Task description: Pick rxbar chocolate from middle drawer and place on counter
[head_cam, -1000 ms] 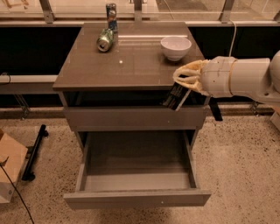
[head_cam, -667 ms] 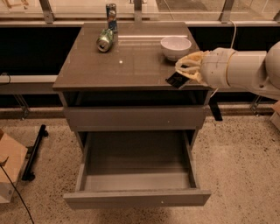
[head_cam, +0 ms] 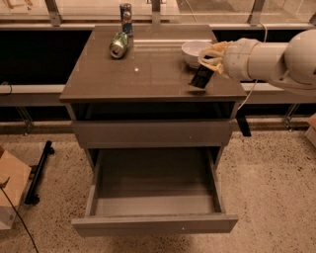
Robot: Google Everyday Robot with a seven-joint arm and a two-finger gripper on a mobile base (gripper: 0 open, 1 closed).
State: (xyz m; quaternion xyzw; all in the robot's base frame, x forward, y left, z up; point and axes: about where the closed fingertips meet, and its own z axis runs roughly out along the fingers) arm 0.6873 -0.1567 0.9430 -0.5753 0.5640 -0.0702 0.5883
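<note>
My gripper [head_cam: 209, 64] hangs over the right part of the counter [head_cam: 143, 74], just in front of the white bowl [head_cam: 193, 51]. It is shut on the rxbar chocolate [head_cam: 201, 76], a small flat black bar that hangs tilted from the fingers, its lower end close to or touching the counter top. The middle drawer [head_cam: 154, 190] stands pulled wide open below, its grey interior bare. The white arm reaches in from the right.
A green can [head_cam: 119, 44] lies on its side at the back left of the counter. A taller can [head_cam: 126, 13] stands upright behind it. A cardboard box [head_cam: 11, 190] sits on the floor at the left.
The gripper with the black bar has risen from beside the cabinet's right front edge and moved up and back over the counter, near the white bowl.
</note>
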